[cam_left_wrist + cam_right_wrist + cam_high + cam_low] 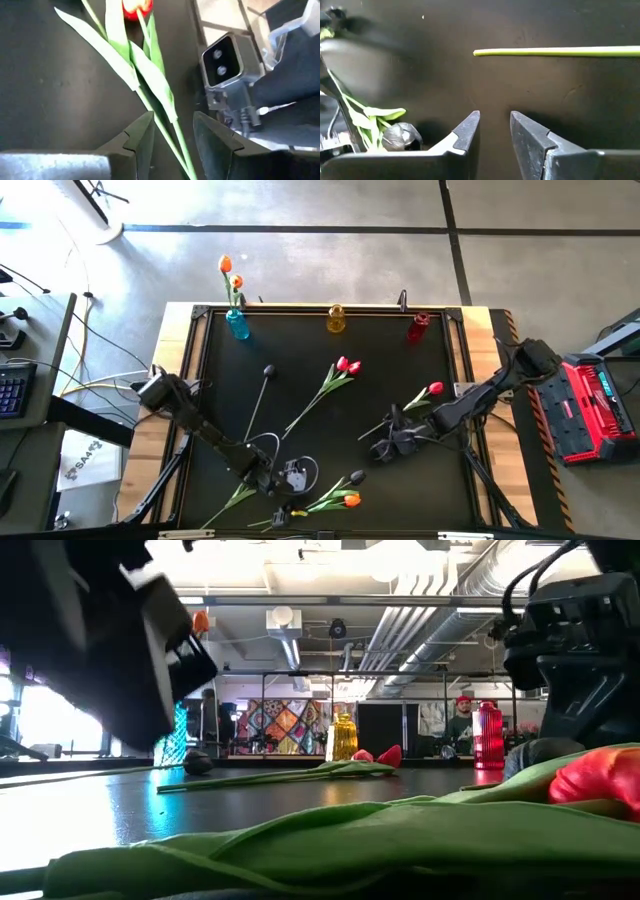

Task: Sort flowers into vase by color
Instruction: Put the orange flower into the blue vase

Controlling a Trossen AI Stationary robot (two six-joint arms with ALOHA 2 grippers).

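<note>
Several tulips lie flat on the black mat. An orange-headed tulip [350,500] lies by the near edge, its head [136,7] ahead of my left gripper [172,117]. That gripper [288,480] is open, and the tulip's green stem [175,142] runs through the gap between the fingers; I see no touch. My right gripper [495,117] stands open over bare mat right of centre [388,444], just short of the cut end [476,52] of a red tulip's [435,389] stem. Blue [238,325], yellow [336,318] and red [418,328] vases stand along the far edge.
The blue vase holds two orange tulips [230,272]. Two red tulips [348,366] and a black one [268,370] lie mid-table; another black one [357,477] lies near the front. A small camera [223,59] stands at the near edge beside my left gripper.
</note>
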